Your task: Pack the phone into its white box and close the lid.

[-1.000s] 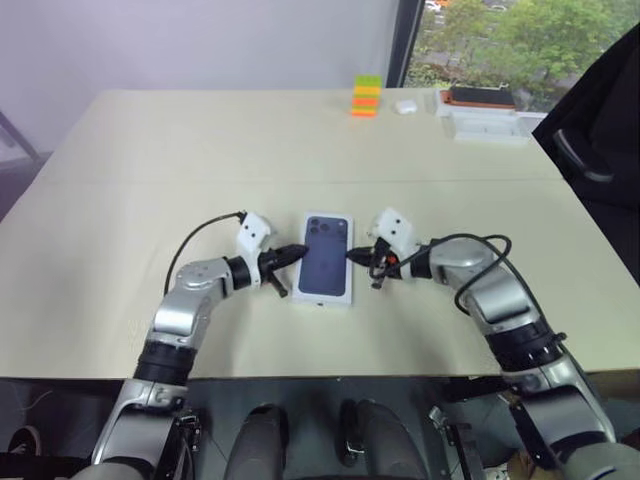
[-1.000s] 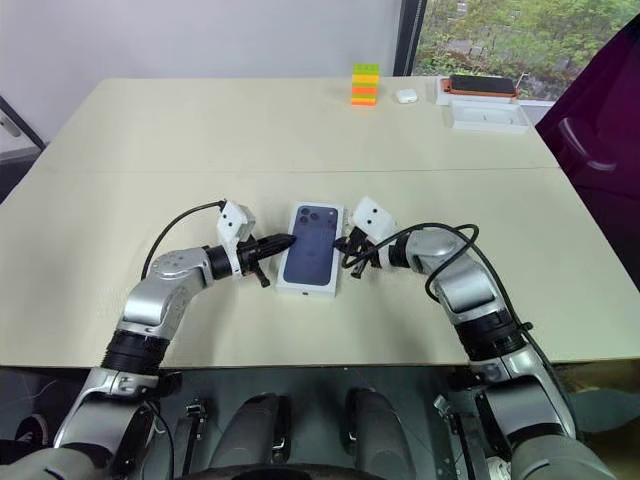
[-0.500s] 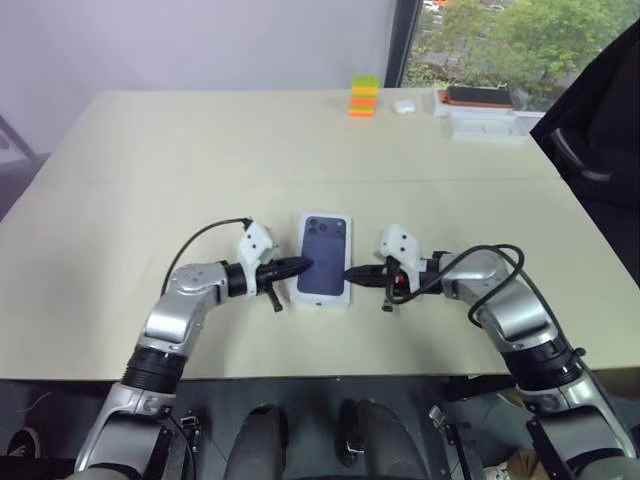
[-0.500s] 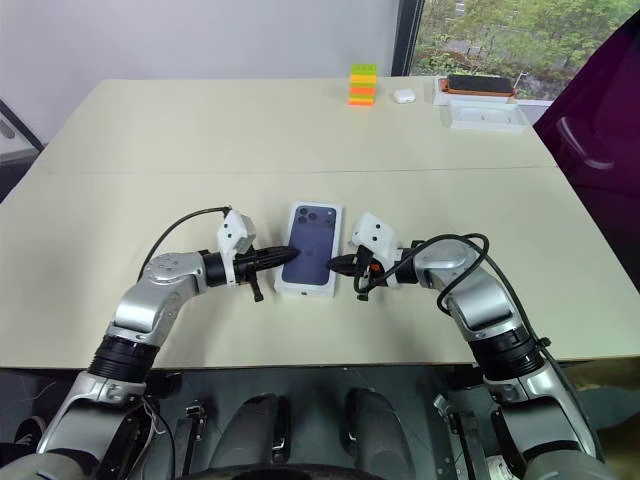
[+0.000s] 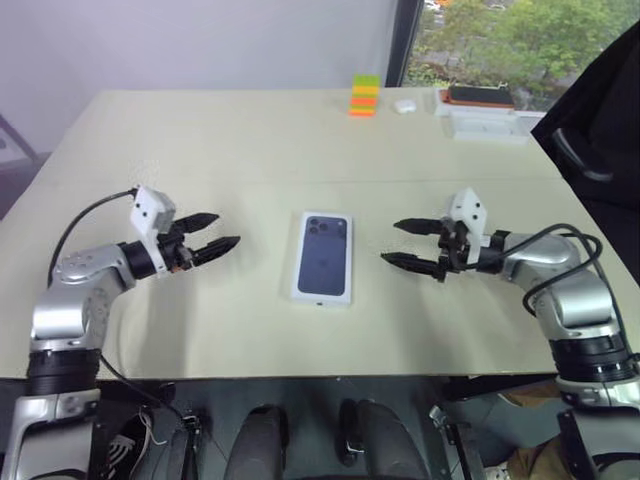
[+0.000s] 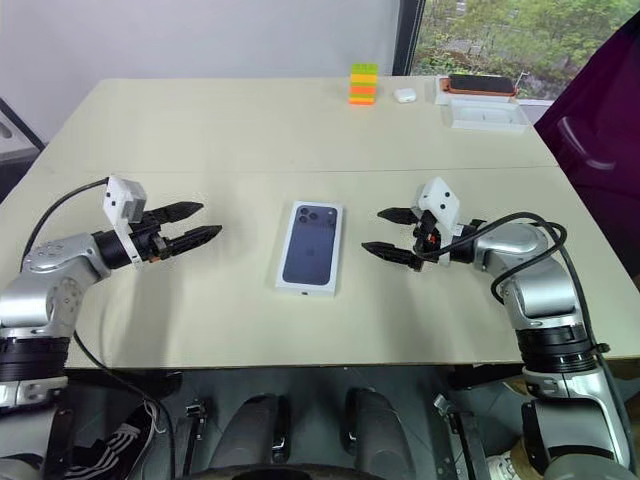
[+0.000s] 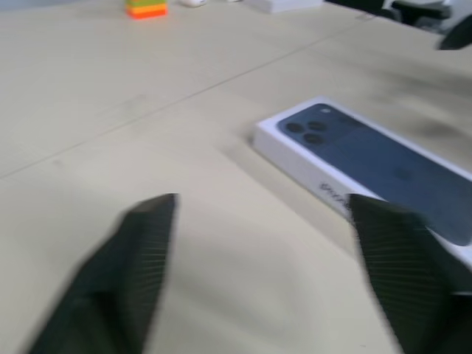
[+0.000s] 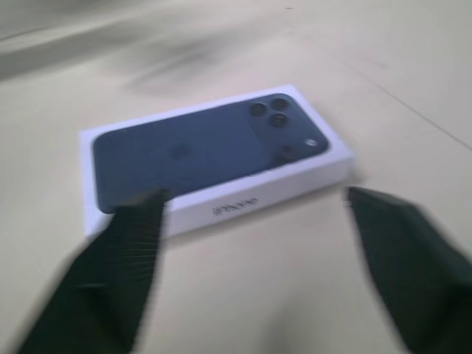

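Box [image 5: 323, 256] sits closed on the table [image 5: 250, 140], lid [image 6: 309, 246] seated on top, printed face up; phone presumably inside, not visible. Box long axis runs away from the robot, camera print at far end. Left gripper [image 5: 212, 232] is well left of the box, jaws spread, empty, pointing at it roughly level. Right gripper [image 5: 407, 243] is right of the box, nearer to it, jaws spread, empty, aimed inward. Neither touches the box. Task looks done.
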Robot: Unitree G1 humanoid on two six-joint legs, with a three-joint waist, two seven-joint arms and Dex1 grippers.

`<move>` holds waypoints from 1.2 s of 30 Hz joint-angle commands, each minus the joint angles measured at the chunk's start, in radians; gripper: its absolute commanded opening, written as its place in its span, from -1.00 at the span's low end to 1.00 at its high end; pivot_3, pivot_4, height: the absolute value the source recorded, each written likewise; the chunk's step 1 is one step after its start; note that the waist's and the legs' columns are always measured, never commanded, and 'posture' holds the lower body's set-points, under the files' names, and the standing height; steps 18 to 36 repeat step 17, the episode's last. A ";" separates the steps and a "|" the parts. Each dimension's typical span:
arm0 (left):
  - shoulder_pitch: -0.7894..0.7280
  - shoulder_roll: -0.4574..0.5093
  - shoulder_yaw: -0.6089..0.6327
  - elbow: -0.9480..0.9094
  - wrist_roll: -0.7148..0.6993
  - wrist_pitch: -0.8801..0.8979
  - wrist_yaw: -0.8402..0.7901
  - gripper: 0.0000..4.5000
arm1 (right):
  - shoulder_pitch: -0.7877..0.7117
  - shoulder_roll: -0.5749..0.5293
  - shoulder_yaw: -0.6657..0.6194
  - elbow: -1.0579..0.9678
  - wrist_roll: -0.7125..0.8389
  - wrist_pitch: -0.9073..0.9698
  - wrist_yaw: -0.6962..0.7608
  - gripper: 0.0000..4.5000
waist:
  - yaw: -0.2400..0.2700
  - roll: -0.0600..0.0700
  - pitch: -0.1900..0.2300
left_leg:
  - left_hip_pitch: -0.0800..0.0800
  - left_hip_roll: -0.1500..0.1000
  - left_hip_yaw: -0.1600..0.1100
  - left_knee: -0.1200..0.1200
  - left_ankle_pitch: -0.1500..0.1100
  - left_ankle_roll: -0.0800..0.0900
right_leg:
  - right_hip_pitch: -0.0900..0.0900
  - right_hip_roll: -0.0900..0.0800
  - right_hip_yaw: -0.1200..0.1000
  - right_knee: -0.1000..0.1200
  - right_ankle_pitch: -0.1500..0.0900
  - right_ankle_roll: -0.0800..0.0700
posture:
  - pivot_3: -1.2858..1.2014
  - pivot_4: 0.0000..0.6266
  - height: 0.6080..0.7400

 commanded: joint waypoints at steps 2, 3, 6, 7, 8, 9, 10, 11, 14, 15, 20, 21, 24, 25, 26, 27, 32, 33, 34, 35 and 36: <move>0.111 0.078 0.026 -0.006 0.026 -0.035 -0.038 0.99 | 0.048 -0.068 -0.083 -0.056 0.053 -0.061 0.059 0.98 | -0.003 0.000 0.000 | 0.000 0.000 0.001 -0.001 0.000 0.000 | -0.001 0.000 0.001 0.000 0.000 -0.001 | 0.03 -0.52 1.00; 0.119 0.084 0.029 -0.005 0.023 -0.038 -0.042 0.99 | 0.052 -0.076 -0.091 -0.054 0.060 -0.067 0.067 0.98 | -0.003 0.000 0.000 | 0.000 0.000 0.002 -0.001 0.000 0.000 | -0.001 0.000 0.002 0.000 0.000 -0.001 | 0.03 -0.52 1.00; 0.136 0.097 0.049 -0.009 0.004 -0.048 -0.047 0.99 | 0.072 -0.101 -0.100 -0.040 0.054 -0.108 0.089 0.98 | 0.000 0.000 0.000 | -0.001 0.000 0.002 -0.001 0.000 0.000 | -0.002 0.000 0.002 0.000 0.000 0.000 | 0.03 -0.52 1.00; 0.137 0.099 0.053 -0.009 0.002 -0.051 -0.047 0.99 | 0.076 -0.106 -0.099 -0.037 0.052 -0.119 0.093 0.98 | 0.001 0.000 0.000 | 0.000 0.000 0.002 -0.001 0.000 0.000 | -0.002 0.000 0.002 0.000 -0.001 0.001 | 0.03 -0.52 1.00; 0.138 0.100 0.054 -0.009 0.002 -0.052 -0.047 0.99 | 0.078 -0.109 -0.098 -0.035 0.051 -0.126 0.095 0.98 | 0.001 0.000 0.000 | 0.000 0.000 0.002 -0.001 0.000 0.000 | -0.002 0.000 0.002 0.000 -0.001 0.001 | 0.03 -0.52 1.00; 0.143 0.101 0.066 -0.012 -0.002 -0.049 -0.041 0.99 | 0.083 -0.109 -0.110 -0.034 0.067 -0.116 0.095 0.98 | 0.001 0.000 0.000 | 0.000 0.000 0.002 -0.001 0.000 0.000 | -0.002 0.000 0.002 0.000 -0.001 0.001 | 0.03 -0.52 1.00; 0.156 0.103 0.083 -0.021 -0.008 -0.057 -0.040 0.99 | 0.092 -0.112 -0.120 -0.042 0.081 -0.109 0.098 0.98 | 0.001 0.000 0.000 | 0.000 0.000 0.002 -0.001 0.000 0.000 | -0.002 0.000 0.002 0.000 -0.001 0.001 | 0.03 -0.52 1.00; 0.173 0.104 0.100 -0.035 -0.015 -0.071 -0.043 0.99 | 0.102 -0.117 -0.126 -0.050 0.089 -0.109 0.103 0.98 | 0.000 0.000 0.000 | 0.000 0.000 0.002 -0.001 0.000 0.000 | -0.002 0.000 0.002 0.000 -0.001 0.001 | 0.03 -0.52 1.00; 0.227 0.116 0.132 -0.073 -0.026 -0.066 -0.040 0.99 | 0.138 -0.132 -0.138 -0.069 0.097 -0.113 0.110 0.98 | -0.002 0.000 0.000 | -0.001 0.000 0.003 -0.001 0.000 0.000 | -0.003 -0.001 0.003 -0.001 0.001 -0.001 | 0.03 -0.52 1.00; 0.239 0.118 0.140 -0.083 -0.029 -0.065 -0.035 0.99 | 0.150 -0.135 -0.140 -0.072 0.098 -0.116 0.111 0.98 | -0.002 0.000 0.000 | -0.001 0.000 0.003 -0.001 -0.001 0.000 | -0.003 -0.001 0.003 -0.001 0.000 -0.001 | 0.03 -0.52 1.00; 0.249 0.117 0.149 -0.095 -0.033 -0.064 -0.029 0.99 | 0.162 -0.139 -0.142 -0.075 0.100 -0.119 0.111 0.98 | -0.001 0.000 0.000 | 0.000 0.000 0.003 -0.001 -0.001 0.000 | -0.002 0.000 0.003 -0.001 0.000 0.000 | 0.03 -0.52 1.00; 0.249 0.117 0.149 -0.095 -0.033 -0.064 -0.029 0.99 | 0.162 -0.139 -0.142 -0.075 0.100 -0.119 0.111 0.98 | -0.001 0.000 0.000 | 0.000 0.000 0.003 -0.001 -0.001 0.000 | -0.002 0.000 0.003 -0.001 0.000 0.000 | 0.03 -0.52 1.00; 0.249 0.117 0.149 -0.095 -0.033 -0.064 -0.029 0.99 | 0.162 -0.139 -0.142 -0.075 0.100 -0.119 0.111 0.98 | -0.001 0.000 0.000 | 0.000 0.000 0.003 -0.001 -0.001 0.000 | -0.002 0.000 0.003 -0.001 0.000 0.000 | 0.03 -0.52 1.00; 0.249 0.117 0.149 -0.095 -0.033 -0.064 -0.029 0.99 | 0.162 -0.139 -0.142 -0.075 0.100 -0.119 0.111 0.98 | -0.001 0.000 0.000 | 0.000 0.000 0.003 -0.001 -0.001 0.000 | -0.002 0.000 0.003 -0.001 0.000 0.000 | 0.03 -0.52 1.00; 0.249 0.117 0.149 -0.095 -0.033 -0.064 -0.029 0.99 | 0.162 -0.139 -0.142 -0.075 0.100 -0.119 0.111 0.98 | -0.001 0.000 0.000 | 0.000 0.000 0.003 -0.001 -0.001 0.000 | -0.002 0.000 0.003 -0.001 0.000 0.000 | 0.03 -0.52 1.00; 0.249 0.117 0.149 -0.095 -0.033 -0.064 -0.029 0.99 | 0.162 -0.139 -0.142 -0.075 0.100 -0.119 0.111 0.98 | -0.001 0.000 0.000 | 0.000 0.000 0.003 -0.001 -0.001 0.000 | -0.002 0.000 0.003 -0.001 0.000 0.000 | 0.03 -0.52 1.00; 0.249 0.117 0.149 -0.095 -0.033 -0.064 -0.029 0.99 | 0.162 -0.139 -0.142 -0.075 0.100 -0.119 0.111 0.98 | -0.001 0.000 0.000 | 0.000 0.000 0.003 -0.001 -0.001 0.000 | -0.002 0.000 0.003 -0.001 0.000 0.000 | 0.03 -0.52 1.00; 0.249 0.117 0.149 -0.095 -0.033 -0.064 -0.029 0.99 | 0.162 -0.139 -0.142 -0.075 0.100 -0.119 0.111 0.98 | -0.001 0.000 0.000 | 0.000 0.000 0.003 -0.001 -0.001 0.000 | -0.002 0.000 0.003 -0.001 0.000 0.000 | 0.03 -0.52 1.00; 0.249 0.117 0.149 -0.095 -0.033 -0.064 -0.029 0.99 | 0.162 -0.139 -0.142 -0.075 0.100 -0.119 0.111 0.98 | -0.001 0.000 0.000 | 0.000 0.000 0.003 -0.001 -0.001 0.000 | -0.002 0.000 0.003 -0.001 0.000 0.000 | 0.03 -0.52 1.00; 0.249 0.117 0.149 -0.095 -0.033 -0.064 -0.029 0.99 | 0.162 -0.139 -0.142 -0.075 0.100 -0.119 0.111 0.98 | -0.001 0.000 0.000 | 0.000 0.000 0.003 -0.001 -0.001 0.000 | -0.002 0.000 0.003 -0.001 0.000 0.000 | 0.03 -0.52 1.00; 0.249 0.117 0.149 -0.095 -0.033 -0.064 -0.029 0.99 | 0.162 -0.139 -0.142 -0.075 0.100 -0.119 0.111 0.98 | -0.001 0.000 0.000 | 0.000 0.000 0.003 -0.001 -0.001 0.000 | -0.002 0.000 0.003 -0.001 0.000 0.000 | 0.03 -0.52 1.00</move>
